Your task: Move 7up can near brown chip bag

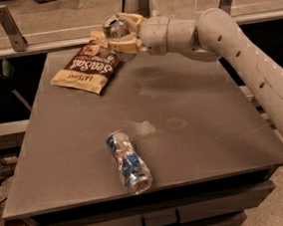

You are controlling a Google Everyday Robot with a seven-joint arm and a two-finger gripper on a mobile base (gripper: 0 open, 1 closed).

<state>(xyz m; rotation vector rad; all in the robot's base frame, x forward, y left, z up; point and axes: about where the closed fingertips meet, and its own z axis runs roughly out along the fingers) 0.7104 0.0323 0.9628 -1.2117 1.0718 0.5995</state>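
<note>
Up at twelve o'clock on the worktop (191,110), the pincer (120,33) reaches in from three o'clock on the end of the pale arm (234,41). Its jaws are closed round the 7up can (113,25), one finger either side of the body, with the silver top tipped towards us. The can sits just over the far corner of the brown chip bag (88,65), which lies flat at eleven o'clock, lettering up. Whether the can's base touches the bag, I can't tell.

A can like this looks light and thin-walled, and slick on its sides, so a mid-body grip across the round is the right hold. Squeeze too hard and it dents; too soft and it slides. The bag beneath is soft and crinkly, poor footing, so setting down on bare surface at its five o'clock side looks safer. The crushed blue can (128,161) lies well apart at six o'clock, near the front edge.
</note>
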